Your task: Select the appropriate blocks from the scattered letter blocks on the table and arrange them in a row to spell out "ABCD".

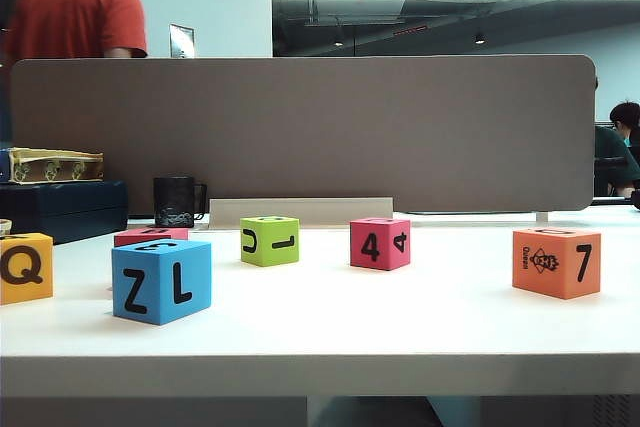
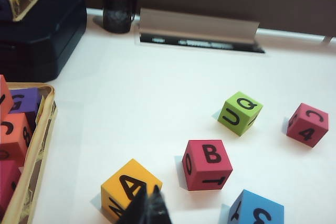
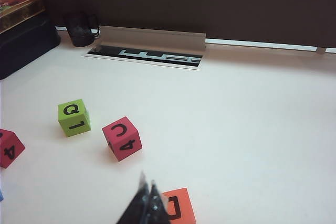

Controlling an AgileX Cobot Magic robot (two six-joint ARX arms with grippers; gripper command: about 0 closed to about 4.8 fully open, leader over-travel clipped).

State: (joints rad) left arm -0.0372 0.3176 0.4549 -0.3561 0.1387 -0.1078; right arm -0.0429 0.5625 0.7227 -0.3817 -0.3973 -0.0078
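Note:
Six letter blocks lie scattered on the white table (image 1: 400, 317). From left to right they are yellow-orange Q (image 1: 25, 267), blue Z L (image 1: 161, 280) with the red one (image 1: 150, 236) behind it, lime-green (image 1: 269, 240), pink-red 4 (image 1: 380, 243) and orange 7 (image 1: 556, 262). Neither gripper shows in the exterior view. In the left wrist view my left gripper (image 2: 149, 188) is shut and empty, above the yellow-orange A block (image 2: 128, 187), with the red B block (image 2: 206, 163) beside it. My right gripper (image 3: 147, 179) is shut and empty, hanging over the edge of the orange D block (image 3: 178, 208), near the pink-red C block (image 3: 122, 138).
A black mug (image 1: 176, 201), a dark case (image 1: 60, 209) and a grey strip (image 1: 300, 212) stand at the back under the grey partition (image 1: 300, 127). A yellow-rimmed box (image 2: 37, 145) holding several more blocks sits at the left. A lime-green block (image 3: 73, 117) lies by the pink-red one.

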